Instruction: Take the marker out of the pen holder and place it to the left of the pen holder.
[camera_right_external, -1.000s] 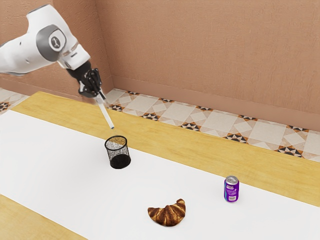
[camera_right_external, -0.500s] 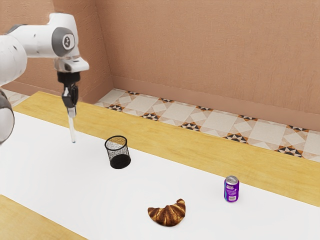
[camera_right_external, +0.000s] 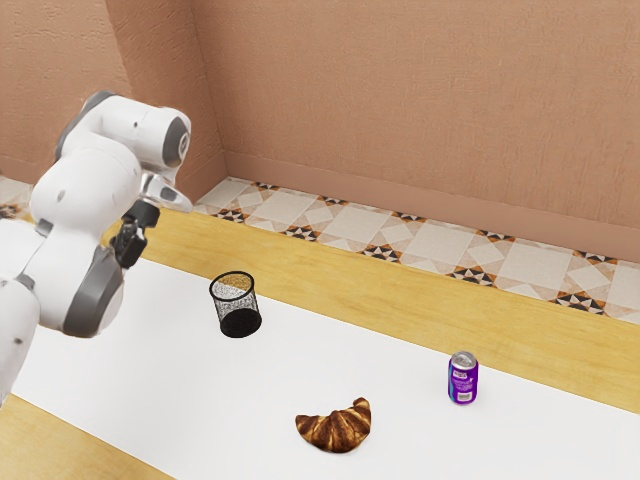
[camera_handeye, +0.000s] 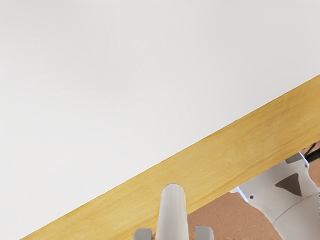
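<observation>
Swung back and folded, the arm (camera_right_external: 90, 185) has been brought closer in at the left of the exterior frame, with the hand (camera_right_external: 128, 248) lowered and turned beside it; the pen holder (camera_right_external: 236, 305) is left where it was, upright, left of centre. And the marker (camera_handeye: 172, 212)? It is seen in the wrist view, held between the fingertips, the hand narrowed on it and raised off the tabletop (camera_right_external: 330, 295). It is gripped by one end, presumably so that the long free part can be set down first. It seems to have been carried well apart from the pen holder so that the rim won't be clipped when it is lowered.

Now the pointing: the free, rounded end is aimed outward, away from the palm, and the long axis is run in line with the fingers rather than across them. Whether cap or nib is being led with cannot be told. For a flat rest, a tilt would be needed; if it is let go end-first, a topple or a roll could be expected. Placement is still to be made.
</observation>
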